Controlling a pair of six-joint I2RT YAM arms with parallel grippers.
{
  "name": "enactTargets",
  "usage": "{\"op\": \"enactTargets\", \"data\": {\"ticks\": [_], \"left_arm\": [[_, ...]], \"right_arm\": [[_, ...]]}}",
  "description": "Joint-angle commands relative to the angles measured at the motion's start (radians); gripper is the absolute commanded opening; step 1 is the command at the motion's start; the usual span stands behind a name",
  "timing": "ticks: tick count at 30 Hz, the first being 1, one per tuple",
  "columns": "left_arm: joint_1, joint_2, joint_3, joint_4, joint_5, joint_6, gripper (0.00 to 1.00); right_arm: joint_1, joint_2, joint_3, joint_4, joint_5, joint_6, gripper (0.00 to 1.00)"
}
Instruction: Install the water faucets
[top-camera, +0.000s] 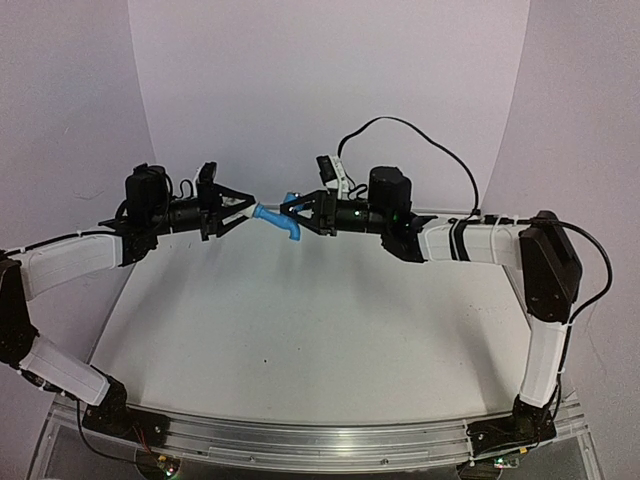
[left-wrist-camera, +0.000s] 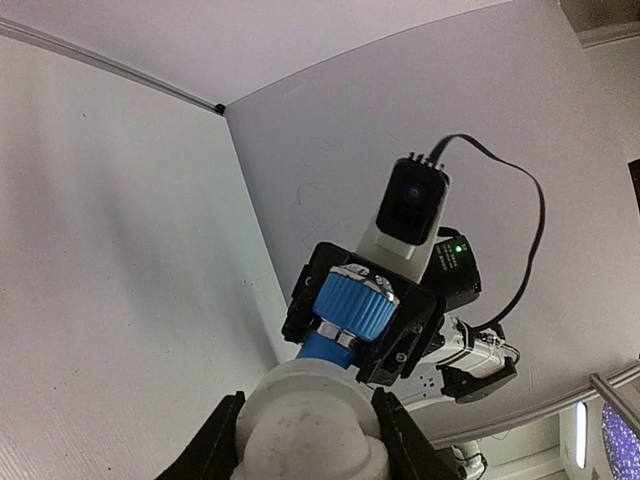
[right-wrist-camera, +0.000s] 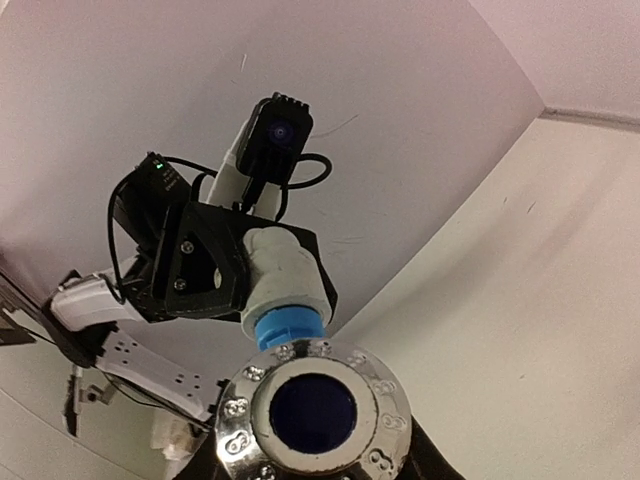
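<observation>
Water faucets, two pieces, both held in mid-air above the table (top-camera: 300, 320), between the two raised arms and in front of a plain pale wall (top-camera: 330, 80). Item one: light-blue tap body (top-camera: 276, 216), small, its bent spout hanging downward in the overhead view, with a knurled blue collar and a chromed ring (right-wrist-camera: 372, 385) with a dark blue centre at the end nearest the right wrist camera. It is clasped by the right gripper (top-camera: 296, 211), whose jaws are drawn in against its sides. Item two: white fitting (left-wrist-camera: 312, 425), rounded and plain. It is pinched by the left gripper (top-camera: 246, 208), with the black jaws narrowed to the fitting's width, one on each flank. Relation: the pieces meet end to end, the blue stem touching the mouth of the white fitting; how far it is seated inside cannot be told. The grippers face each other, roughly level, tips near one another, with the joined pieces bridging them.
</observation>
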Motion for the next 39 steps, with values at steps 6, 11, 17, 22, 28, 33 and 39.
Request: {"op": "enactTargets", "data": {"ticks": [6, 11, 17, 22, 28, 33, 39], "left_arm": [[0.028, -0.036, 0.04, 0.102, 0.025, 0.082, 0.0], [0.028, -0.064, 0.017, 0.111, -0.019, 0.081, 0.11], [0.045, -0.119, -0.043, 0.11, -0.168, 0.051, 0.99], [0.08, -0.191, -0.083, -0.049, -0.37, 0.052, 1.0], [0.083, -0.219, -0.088, -0.123, -0.412, 0.1, 1.0], [0.083, -0.191, -0.068, -0.129, -0.376, 0.109, 1.0], [0.083, -0.178, -0.061, -0.129, -0.36, 0.114, 0.99]], "right_arm": [[-0.068, 0.043, 0.042, 0.364, -0.108, 0.636, 0.0], [-0.069, 0.054, 0.022, 0.413, -0.083, 0.707, 0.0], [-0.084, 0.01, -0.075, 0.428, -0.02, 0.635, 0.0], [-0.147, -0.066, -0.243, 0.272, 0.109, 0.455, 0.0], [-0.208, -0.18, -0.374, -0.129, 0.474, 0.068, 0.0], [-0.272, -0.219, -0.477, -0.182, 0.626, -0.058, 0.0], [-0.328, -0.234, -0.583, -0.185, 0.664, -0.009, 0.0]]}}
